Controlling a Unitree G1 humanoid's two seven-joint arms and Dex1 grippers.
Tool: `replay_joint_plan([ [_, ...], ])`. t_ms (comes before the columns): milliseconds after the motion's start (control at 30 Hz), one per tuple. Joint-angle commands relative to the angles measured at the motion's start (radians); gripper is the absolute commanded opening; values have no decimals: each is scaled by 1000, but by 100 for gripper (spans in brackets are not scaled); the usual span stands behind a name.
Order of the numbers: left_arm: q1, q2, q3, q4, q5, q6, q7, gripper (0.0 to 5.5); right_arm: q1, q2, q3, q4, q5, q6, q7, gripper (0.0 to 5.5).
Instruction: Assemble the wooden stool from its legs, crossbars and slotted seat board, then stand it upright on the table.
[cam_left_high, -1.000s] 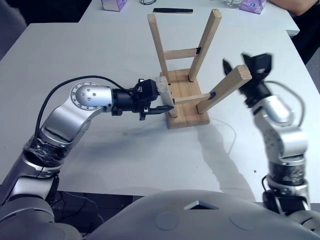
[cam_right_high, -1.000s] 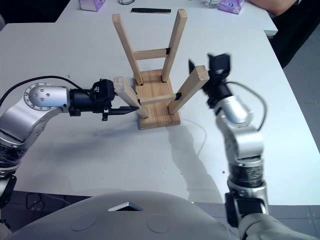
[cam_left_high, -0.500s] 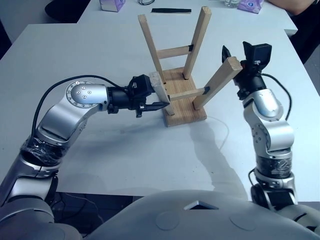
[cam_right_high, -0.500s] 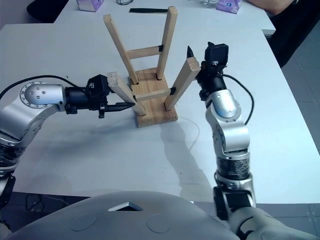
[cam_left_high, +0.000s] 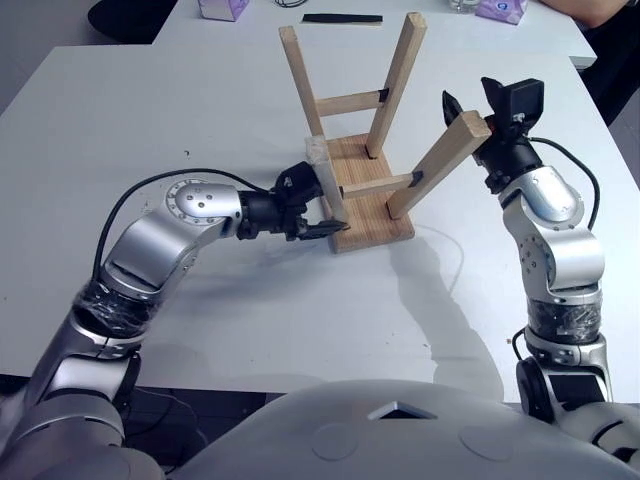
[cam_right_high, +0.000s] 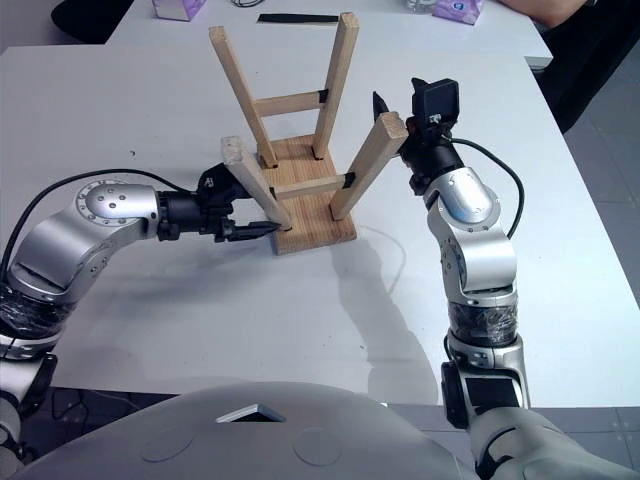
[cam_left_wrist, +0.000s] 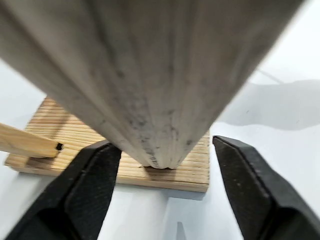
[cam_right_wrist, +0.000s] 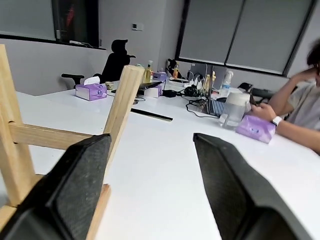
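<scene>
The stool (cam_left_high: 365, 190) stands upside down at upper centre of the head views, its seat board (cam_left_high: 378, 226) flat on the worktop (cam_left_high: 200, 100). The left wrist view adds detail: the left gripper (cam_left_high: 328, 226) has its fingers (cam_left_wrist: 90, 190) spread around the near leg (cam_left_wrist: 150, 75) at its base, contact unclear. The right gripper (cam_left_high: 478, 100) has its fingers (cam_right_wrist: 75, 185) wide apart and empty, beside the slanting leg (cam_left_high: 440, 165) at its top.

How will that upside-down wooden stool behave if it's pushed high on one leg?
Probably stiff: the stool is wood, crossbars tying its legs. Flat on its seat board, it would likely slide on the table rather than tip, though a high push might lever an edge up.
</scene>
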Motion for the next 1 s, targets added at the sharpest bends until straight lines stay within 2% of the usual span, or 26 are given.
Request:
replay_joint_plan([
  [33, 12, -18, -2, -100, -79, 19, -66, 349, 26, -58, 42, 135, -70, -98, 86, 299],
  [167, 106, 6, -25, -199, -113, 27, -101, 349, 70, -146, 49, 226, -149, -157, 139, 299],
  [367, 166, 2, -60, -166, -10, -39, -67, 349, 99, -199, 56, 234, -207, -215, 192, 299],
  [500, 246, 33, 30, -204, -54, -62, -90, 349, 213, -299, 68, 160, -246, -206, 286, 299],
  [633, 399, 163, 155, -204, -61, -149, -200, 349, 370, -415, 40, 6, -211, -139, 429, 299],
  [733, 455, 206, 210, -68, 22, -204, -185, 349, 492, -490, 3, -126, -158, -70, 533, 299],
  [867, 407, 204, 236, 230, 192, -322, -83, 349, 622, -552, -19, -282, -91, 34, 629, 299],
  [1000, 244, 108, 215, 547, 327, -505, 10, 349, 654, -565, 28, -332, -68, 89, 666, 299],
])
